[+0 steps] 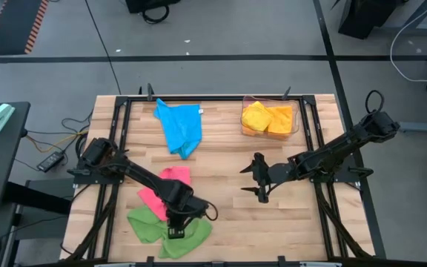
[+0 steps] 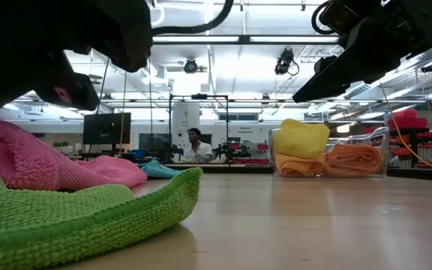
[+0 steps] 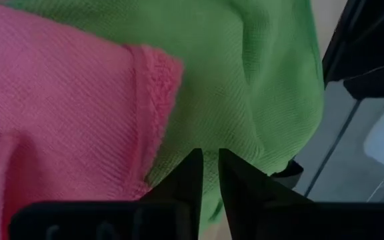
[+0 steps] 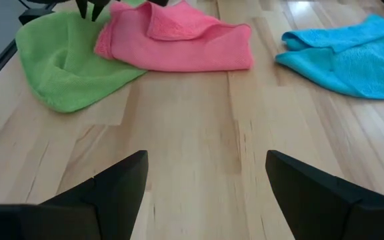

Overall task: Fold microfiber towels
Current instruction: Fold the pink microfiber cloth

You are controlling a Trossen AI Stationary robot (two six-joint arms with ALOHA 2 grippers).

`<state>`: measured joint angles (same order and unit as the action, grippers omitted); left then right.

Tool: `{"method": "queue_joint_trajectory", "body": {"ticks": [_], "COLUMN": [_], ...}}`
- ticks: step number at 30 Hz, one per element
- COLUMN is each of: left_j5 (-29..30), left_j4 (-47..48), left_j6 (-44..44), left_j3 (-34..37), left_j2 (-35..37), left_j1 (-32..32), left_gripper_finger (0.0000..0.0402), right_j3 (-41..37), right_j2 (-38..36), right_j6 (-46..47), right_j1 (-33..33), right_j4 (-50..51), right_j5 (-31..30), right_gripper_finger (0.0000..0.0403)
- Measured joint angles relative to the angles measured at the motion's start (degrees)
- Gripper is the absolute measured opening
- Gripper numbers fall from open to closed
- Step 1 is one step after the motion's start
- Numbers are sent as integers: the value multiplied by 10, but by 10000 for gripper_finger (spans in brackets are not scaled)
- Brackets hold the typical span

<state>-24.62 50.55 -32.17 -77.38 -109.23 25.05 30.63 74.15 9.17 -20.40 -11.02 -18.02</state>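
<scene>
A green towel (image 1: pixel 150 226) lies crumpled near the table's front left, and a pink towel (image 1: pixel 165 189) lies bunched just behind it, its edge (image 3: pixel 145 100) resting on the green one. A blue towel (image 1: pixel 180 126) lies spread at the far middle. My left gripper (image 3: pixel 209 177) points down over the green towel (image 3: pixel 259 80), beside the pink edge. Its fingers stand a narrow gap apart with nothing between them, and I see no touch. My right gripper (image 1: pixel 260 180) hangs wide open over bare wood at mid-table, right of the towels.
A clear plastic bin (image 1: pixel 293 119) at the far right holds a yellow towel (image 1: pixel 256 117) and an orange towel (image 1: pixel 280 120). Black frame rails (image 1: pixel 121 126) run along the table's sides. Bare wood (image 4: pixel 199 120) lies between my right gripper and the towels.
</scene>
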Motion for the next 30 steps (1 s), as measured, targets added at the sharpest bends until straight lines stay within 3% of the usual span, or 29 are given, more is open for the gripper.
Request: {"method": "queue_joint_trajectory", "body": {"ticks": [10, 18, 30], "left_j5": [23, 81, -13], "left_j4": [84, 158, 159], "left_j6": [-25, -27, -36], "left_j3": [0, 0, 0], "left_j2": [0, 0, 3], "left_j1": [6, -18, -36], "left_gripper_finger": [65, 85, 67], "right_j3": [0, 0, 0], "right_j2": [0, 0, 0], "right_j6": [-4, -1, 3], "right_j1": [0, 0, 0], "right_j4": [-3, -5, 1], "right_j5": [0, 0, 1], "right_gripper_finger": [312, 312, 312]}}
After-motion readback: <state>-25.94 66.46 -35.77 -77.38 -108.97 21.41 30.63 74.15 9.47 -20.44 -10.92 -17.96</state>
